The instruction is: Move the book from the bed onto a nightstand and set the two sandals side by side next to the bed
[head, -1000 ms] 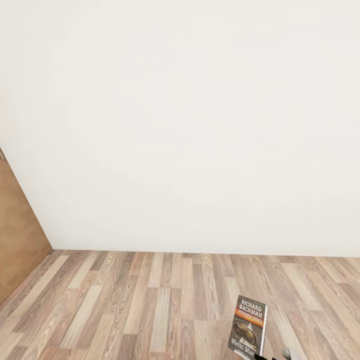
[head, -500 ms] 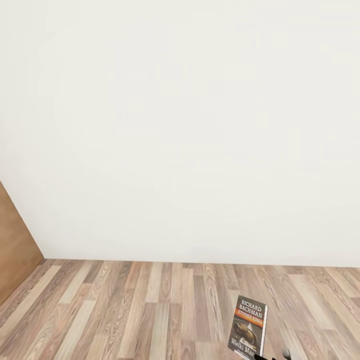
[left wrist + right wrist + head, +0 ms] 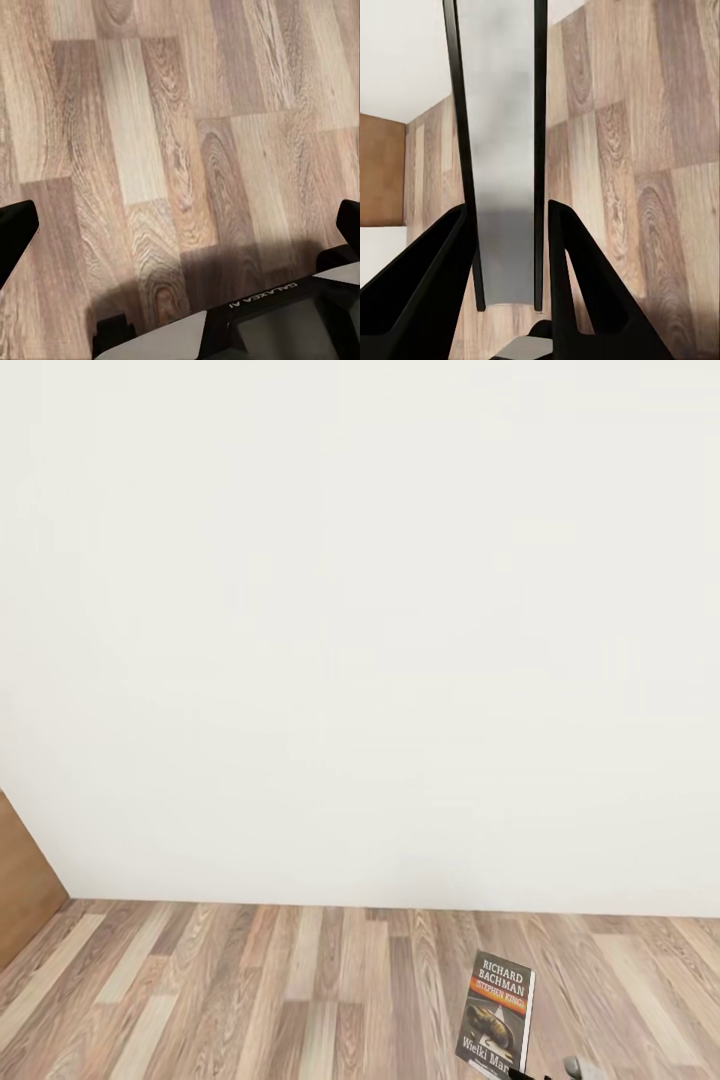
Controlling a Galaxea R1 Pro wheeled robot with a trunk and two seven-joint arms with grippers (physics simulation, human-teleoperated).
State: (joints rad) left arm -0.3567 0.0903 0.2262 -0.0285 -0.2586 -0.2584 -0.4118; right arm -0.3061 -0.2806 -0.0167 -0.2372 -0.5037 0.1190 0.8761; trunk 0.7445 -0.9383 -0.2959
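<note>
- Book: thin, light, stiff paperback held upright above the floor, low in the head view; judged best gripped at one edge, across its thickness.
- Right pincer: clamped on the book, seen edge-on; cover legible in head view.
- Left pincer: fingers apart, empty, over floor.

The book stands upright at the near right, above the floor, held edge-on between the fingers of the right hand. The wall rises behind. A door stands far left.
</note>
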